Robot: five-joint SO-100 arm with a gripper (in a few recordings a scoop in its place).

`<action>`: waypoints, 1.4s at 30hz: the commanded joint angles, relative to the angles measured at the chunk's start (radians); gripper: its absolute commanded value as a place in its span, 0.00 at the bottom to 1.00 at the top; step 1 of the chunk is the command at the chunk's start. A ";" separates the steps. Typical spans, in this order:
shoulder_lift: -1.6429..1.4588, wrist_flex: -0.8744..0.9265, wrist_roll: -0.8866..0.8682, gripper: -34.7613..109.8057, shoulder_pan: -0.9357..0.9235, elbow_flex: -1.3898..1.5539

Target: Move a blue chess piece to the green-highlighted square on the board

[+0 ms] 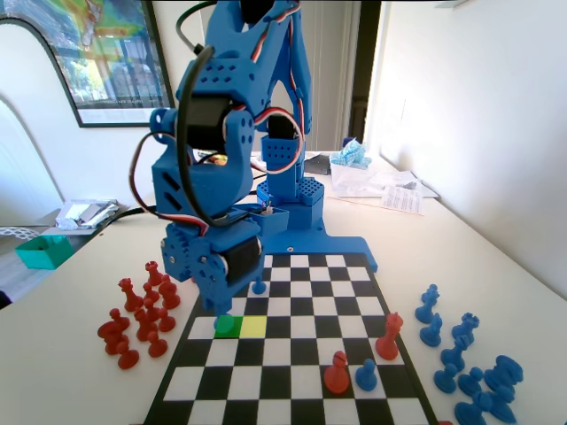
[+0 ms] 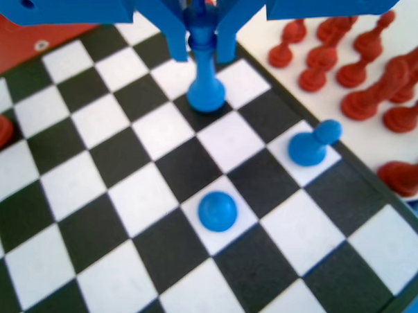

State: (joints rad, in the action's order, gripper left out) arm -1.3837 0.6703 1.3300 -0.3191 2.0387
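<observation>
White table (image 1: 80,372), bright daylight, room washed out. White walls (image 1: 469,97); framed colourful picture (image 1: 97,53) hangs upper left in the fixed view. Teal bin (image 1: 42,251) at the table's left edge, stack of papers (image 1: 89,212) behind it. Far right: clear plastic bag with something blue (image 1: 354,159), printed sheet (image 1: 403,199) beside it.

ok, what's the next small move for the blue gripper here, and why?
Probably open the jaws, then lift straight up. The two-finger blue gripper is closed on the glossy blue plastic chess piece, whose base seems to rest on the black-and-white chequered board, apparently at the bright green-highlighted square.
</observation>
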 commanded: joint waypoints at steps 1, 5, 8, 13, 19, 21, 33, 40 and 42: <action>-0.089 -0.003 -0.003 0.25 0.005 0.009; -0.089 -0.017 0.002 0.25 0.009 0.023; -0.089 -0.028 0.009 0.27 0.009 0.032; -0.094 -0.028 0.018 0.33 0.009 0.031; -0.115 0.009 0.034 0.35 0.005 0.008; -0.129 0.035 0.035 0.35 0.005 -0.012; -0.414 0.383 0.129 0.34 0.005 -0.147; -0.649 0.612 0.218 0.29 0.035 -0.156; -0.712 0.686 0.238 0.29 0.051 -0.156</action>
State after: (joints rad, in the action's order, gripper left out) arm -1.9190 1.2395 1.5263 -0.2807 1.9390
